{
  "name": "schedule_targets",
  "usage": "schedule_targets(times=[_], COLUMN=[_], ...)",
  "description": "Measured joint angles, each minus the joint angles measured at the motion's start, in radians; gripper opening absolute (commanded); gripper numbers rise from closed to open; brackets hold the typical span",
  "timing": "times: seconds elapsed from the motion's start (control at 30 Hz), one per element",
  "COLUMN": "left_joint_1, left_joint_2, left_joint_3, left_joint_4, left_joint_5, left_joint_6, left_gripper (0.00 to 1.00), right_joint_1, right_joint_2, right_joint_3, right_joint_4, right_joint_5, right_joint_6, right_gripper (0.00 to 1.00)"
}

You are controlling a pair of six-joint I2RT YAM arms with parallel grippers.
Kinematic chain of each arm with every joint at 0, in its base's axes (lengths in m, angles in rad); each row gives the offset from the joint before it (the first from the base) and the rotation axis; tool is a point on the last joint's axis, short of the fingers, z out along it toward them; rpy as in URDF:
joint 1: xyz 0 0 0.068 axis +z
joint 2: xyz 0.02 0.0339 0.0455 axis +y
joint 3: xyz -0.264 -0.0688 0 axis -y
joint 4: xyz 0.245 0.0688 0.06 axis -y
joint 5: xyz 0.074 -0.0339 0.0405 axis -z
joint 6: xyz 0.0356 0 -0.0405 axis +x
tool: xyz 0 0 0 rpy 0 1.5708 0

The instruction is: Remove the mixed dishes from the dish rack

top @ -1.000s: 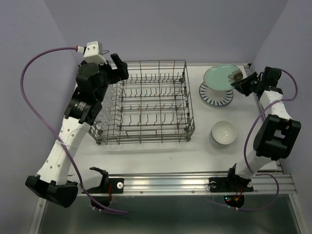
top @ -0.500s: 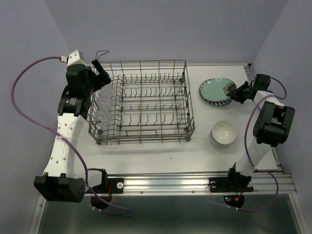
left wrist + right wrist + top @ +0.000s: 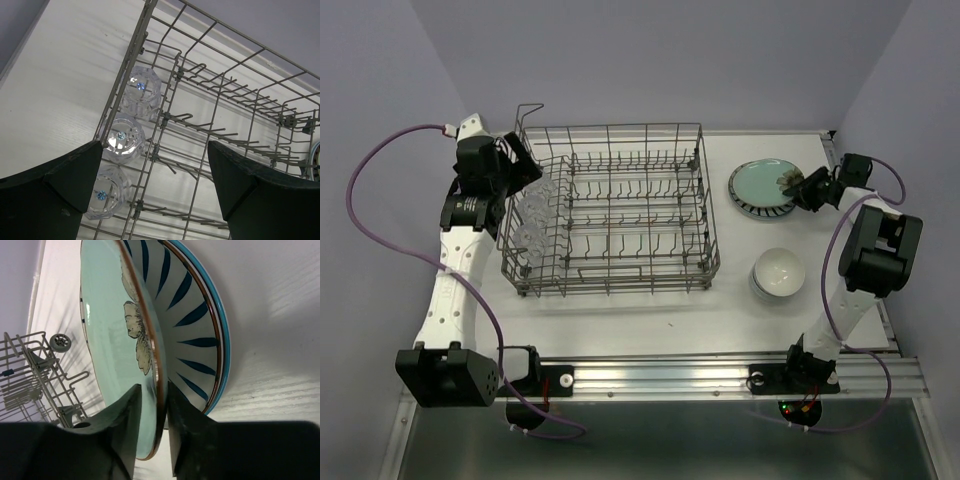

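The dish rack (image 3: 705,215) stands mid-table, with three clear glasses (image 3: 532,205) in its left end. In the left wrist view the glasses (image 3: 123,140) sit in a row just inside the rack's side wire (image 3: 130,60). My left gripper (image 3: 515,160) (image 3: 155,145) hangs open above them. At the far right a pale green plate (image 3: 765,182) (image 3: 107,330) lies on a blue-striped plate (image 3: 750,208) (image 3: 195,320). My right gripper (image 3: 802,186) (image 3: 154,390) straddles the green plate's rim, jaws slightly apart. White bowls (image 3: 778,272) are stacked nearer.
The table's right edge and back rail run close behind the plates and my right arm. A purple cable (image 3: 365,210) loops out left of the left arm. The rack's upright tines (image 3: 225,87) fill the middle of the rack.
My left arm swung back and down over the rack's left end. My right gripper lowered the green plate, still tilted, onto the striped plate, and its jaws have eased apart.
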Motion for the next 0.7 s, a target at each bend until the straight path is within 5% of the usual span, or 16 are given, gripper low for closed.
schedule_targets(times=[0.17,0.3,0.7], left_joint_1=[0.0,0.0,0.0], left_joint_2=[-0.007,-0.008,-0.018], left_joint_3=[0.008,0.043,0.073], left_joint_4=[-0.021,-0.048,-0.105], left_joint_5=[-0.017,-0.028,-0.056], left_joint_6=[0.013,0.016,0.035], left_gripper=[0.99,0.99,0.99], right_joint_1=[0.016,0.029,0.111], right_joint_2=[0.005,0.005,0.007], right_joint_3=[0.0,0.002,0.119], right_joint_4=[-0.019,-0.05,-0.247], right_joint_5=[0.04,0.082,0.264], right_joint_6=[-0.021,-0.035,-0.105], right_gripper=[0.63,0.74,0.83])
